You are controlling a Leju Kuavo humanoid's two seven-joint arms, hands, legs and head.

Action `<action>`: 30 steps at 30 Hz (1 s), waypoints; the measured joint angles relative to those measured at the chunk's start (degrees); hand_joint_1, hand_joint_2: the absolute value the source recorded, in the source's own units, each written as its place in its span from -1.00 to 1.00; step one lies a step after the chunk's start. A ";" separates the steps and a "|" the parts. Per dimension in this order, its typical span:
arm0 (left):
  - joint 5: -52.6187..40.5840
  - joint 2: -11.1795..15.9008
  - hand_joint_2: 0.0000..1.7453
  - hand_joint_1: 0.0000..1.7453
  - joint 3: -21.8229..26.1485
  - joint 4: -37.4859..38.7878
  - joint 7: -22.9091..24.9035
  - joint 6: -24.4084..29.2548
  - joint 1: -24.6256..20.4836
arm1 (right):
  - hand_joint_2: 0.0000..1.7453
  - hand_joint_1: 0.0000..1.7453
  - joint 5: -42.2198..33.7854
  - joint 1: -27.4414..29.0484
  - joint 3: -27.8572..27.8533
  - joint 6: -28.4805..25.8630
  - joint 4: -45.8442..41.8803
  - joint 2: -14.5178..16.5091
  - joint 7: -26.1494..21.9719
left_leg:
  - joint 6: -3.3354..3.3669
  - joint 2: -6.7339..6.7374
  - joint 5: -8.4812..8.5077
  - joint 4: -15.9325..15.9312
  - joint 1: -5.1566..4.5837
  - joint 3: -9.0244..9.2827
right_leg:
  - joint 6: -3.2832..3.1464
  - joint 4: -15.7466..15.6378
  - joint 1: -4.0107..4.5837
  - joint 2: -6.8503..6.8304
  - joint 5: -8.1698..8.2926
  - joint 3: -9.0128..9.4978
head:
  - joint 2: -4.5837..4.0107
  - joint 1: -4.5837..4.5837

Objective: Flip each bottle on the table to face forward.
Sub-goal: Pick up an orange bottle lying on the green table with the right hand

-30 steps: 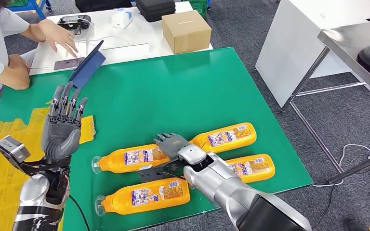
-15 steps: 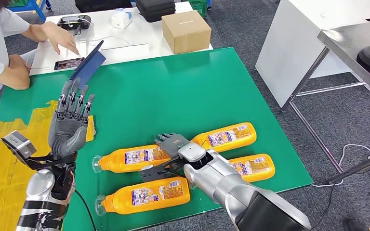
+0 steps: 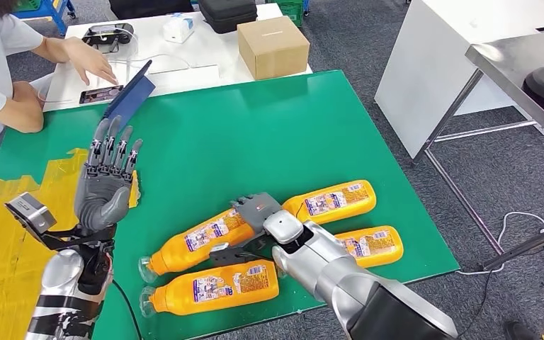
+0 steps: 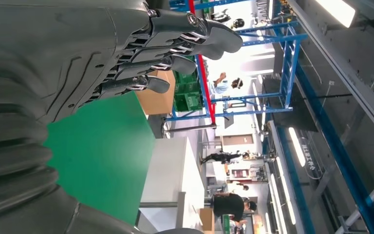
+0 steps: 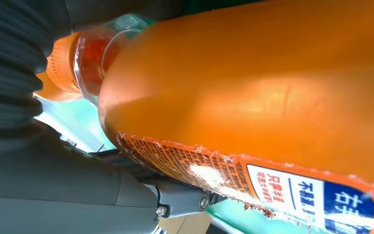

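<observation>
Four orange bottles with clear caps lie on the green table point(image 3: 255, 127). My right hand point(image 3: 256, 212) grips the base end of the upper left bottle point(image 3: 198, 238), thumb under it, fingers over it. That bottle lies slanted, its cap near the lower left bottle point(image 3: 216, 285). Two more bottles lie to the right, one farther point(image 3: 333, 200) and one nearer point(image 3: 370, 245). The right wrist view has the held bottle point(image 5: 253, 87) close up against the hand point(image 5: 53, 185). My left hand point(image 3: 106, 180) is raised at the left, fingers spread, holding nothing; its fingers point(image 4: 175, 44) show over the table point(image 4: 102, 156).
A person point(image 3: 0, 64) sits at the far left corner beside a tablet point(image 3: 129, 92). A cardboard box point(image 3: 274, 44) stands on the white table behind. Yellow tape patches point(image 3: 7, 241) cover the table's left side. A metal table point(image 3: 517, 64) stands to the right.
The upper left bottle's cap end has swung toward me as my right hand turned, so it now lies slanted instead of level. My left hand drifted slightly right.
</observation>
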 joint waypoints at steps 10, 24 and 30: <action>0.42 0.00 1.00 -1.00 -0.91 0.22 0.52 0.48 0.12 | 1.00 1.00 3.76 1.87 0.18 -11.56 0.35 -0.93 3.52 | 0.00 -0.01 0.00 0.00 0.00 -0.03 | 0.00 0.01 0.00 -0.01 0.00 0.00 | 0.00 0.01; 0.48 0.02 1.00 -1.00 -0.88 0.22 0.89 0.54 1.69 | 1.00 1.00 7.30 2.58 -5.88 -27.07 -0.78 -3.05 3.82 | 0.00 -0.02 0.00 0.00 0.00 -0.10 | 0.00 0.00 0.00 -0.01 -0.01 -0.05 | 0.00 0.01; 0.21 0.02 1.00 -1.00 -0.84 0.21 1.10 0.55 2.08 | 1.00 1.00 11.61 2.90 -9.29 -30.70 -1.98 -3.93 4.50 | 0.00 -0.03 0.00 0.00 -0.01 -0.11 | 0.00 0.01 0.00 -0.01 -0.01 -0.05 | 0.00 0.01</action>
